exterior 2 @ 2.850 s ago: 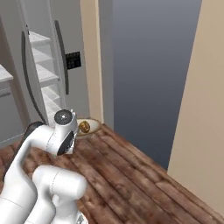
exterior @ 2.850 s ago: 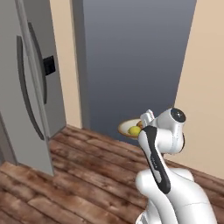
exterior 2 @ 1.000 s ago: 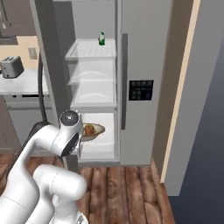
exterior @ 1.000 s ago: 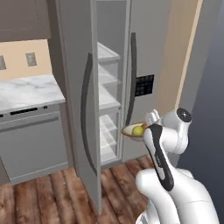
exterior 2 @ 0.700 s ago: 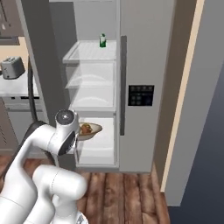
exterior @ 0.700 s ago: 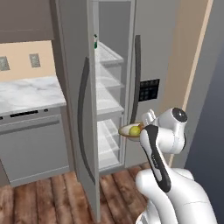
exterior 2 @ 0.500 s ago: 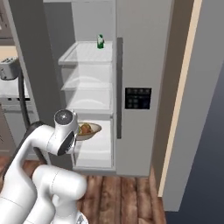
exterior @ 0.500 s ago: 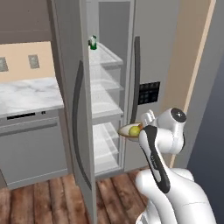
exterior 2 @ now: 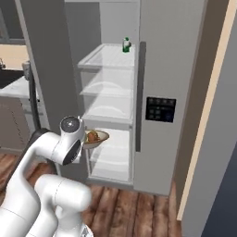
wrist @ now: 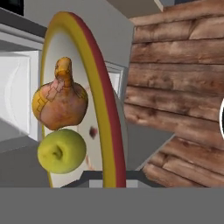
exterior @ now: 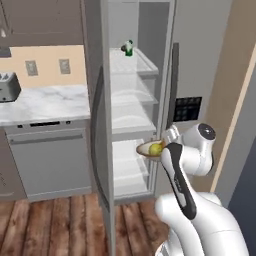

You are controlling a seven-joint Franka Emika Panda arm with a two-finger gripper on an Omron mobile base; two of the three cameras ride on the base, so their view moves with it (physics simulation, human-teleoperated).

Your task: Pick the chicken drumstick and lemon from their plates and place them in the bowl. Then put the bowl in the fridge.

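Two items ride in the bowl (wrist: 107,109) I am carrying: the chicken drumstick (wrist: 60,99) and the lemon (wrist: 61,150), touching each other against its cream inside. From the hand camera the bowl stands on edge, and my tool (exterior: 167,137) is clamped shut on its rim near the bottom of that picture; the fingertips themselves I cannot make out.

From the left base camera the bowl (exterior: 148,149) hangs in the air in front of the fridge (exterior: 195,60), level with the gap under its third shelf, the lemon (exterior: 156,148) showing at its near side. From the right base camera the drumstick (exterior 2: 92,136) shows above the bowl's (exterior 2: 98,138) rim.

The fridge's left door (exterior: 97,110) stands open, white shelves (exterior 2: 111,78) showing inside. A small green bottle (exterior: 128,47) stands at the back of the top shelf. To the left a marble worktop (exterior: 45,102) carries a toaster (exterior: 8,86) at its far left edge, with a grey dishwasher (exterior: 50,162) beneath.
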